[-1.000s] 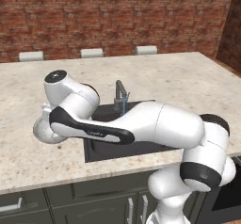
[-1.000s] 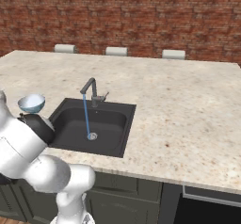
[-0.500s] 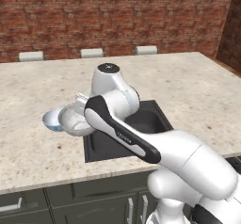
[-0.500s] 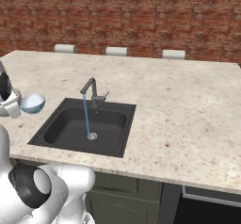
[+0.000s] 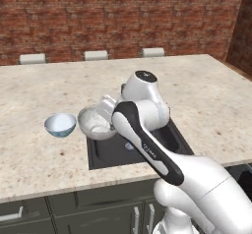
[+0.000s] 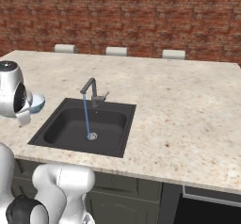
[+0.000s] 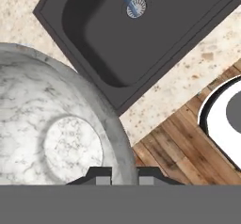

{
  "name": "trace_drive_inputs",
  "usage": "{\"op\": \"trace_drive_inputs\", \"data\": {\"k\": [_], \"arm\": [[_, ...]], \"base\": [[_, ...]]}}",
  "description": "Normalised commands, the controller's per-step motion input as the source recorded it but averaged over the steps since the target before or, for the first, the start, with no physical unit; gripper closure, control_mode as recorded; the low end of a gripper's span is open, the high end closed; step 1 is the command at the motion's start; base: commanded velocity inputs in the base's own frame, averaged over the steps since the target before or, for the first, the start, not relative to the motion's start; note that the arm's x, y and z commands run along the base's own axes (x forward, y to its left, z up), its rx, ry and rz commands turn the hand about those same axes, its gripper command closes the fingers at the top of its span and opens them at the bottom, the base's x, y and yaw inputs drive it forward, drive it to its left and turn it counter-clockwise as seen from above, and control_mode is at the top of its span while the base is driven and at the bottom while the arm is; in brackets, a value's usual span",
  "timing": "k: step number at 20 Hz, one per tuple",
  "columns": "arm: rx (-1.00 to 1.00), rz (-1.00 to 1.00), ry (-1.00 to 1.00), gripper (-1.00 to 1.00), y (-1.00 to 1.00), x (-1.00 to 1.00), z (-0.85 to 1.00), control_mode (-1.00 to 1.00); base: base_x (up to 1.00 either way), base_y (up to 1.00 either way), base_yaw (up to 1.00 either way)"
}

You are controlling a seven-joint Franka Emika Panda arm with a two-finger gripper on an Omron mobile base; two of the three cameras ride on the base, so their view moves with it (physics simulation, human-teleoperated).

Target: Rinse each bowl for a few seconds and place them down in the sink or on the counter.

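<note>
The gripper [image 7: 124, 175] is clenching the rim of the mottled grey-white speckled round bowl [image 7: 52, 129], fingers nearly closed. It is holding the bowl above the left edge of the square matte black sink [image 5: 106, 152]. The glossy pale blue bowl [image 5: 60, 125] is sitting on the beige speckled stone worktop [image 5: 44, 90], left of the sink.

Red brick wall [image 5: 123, 16] at the back, three pale chair backs [image 6: 116, 51] lined up before it. Thin blue water stream [image 6: 86, 117] falling straight. Wooden plank floor [image 7: 179, 152] below.

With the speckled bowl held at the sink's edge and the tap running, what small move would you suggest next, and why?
Probably carry the grey-white bowl sideways over the sink and under the water stream. The gripper is shut on the bowl's rim, the bowl hangs at the basin's left edge, and the water falls on the drain, well clear of it. The pale blue bowl sits on the counter.
</note>
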Motion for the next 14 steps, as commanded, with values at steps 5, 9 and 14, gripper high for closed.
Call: {"op": "trace_drive_inputs", "data": {"k": [5, 9, 14], "arm": [[0.01, -0.24, 0.02, 1.00, -0.11, -0.09, 0.00, -1.00], [0.00, -0.40, 0.09, 1.00, -0.05, 0.00, 0.00, -1.00], [0.00, -0.36, 0.06, 1.00, -0.14, 0.00, 0.02, -1.00]], "base": [[0.00, 0.00, 0.00], [0.00, 0.00, 0.00], [0.00, 0.00, 0.00]]}}
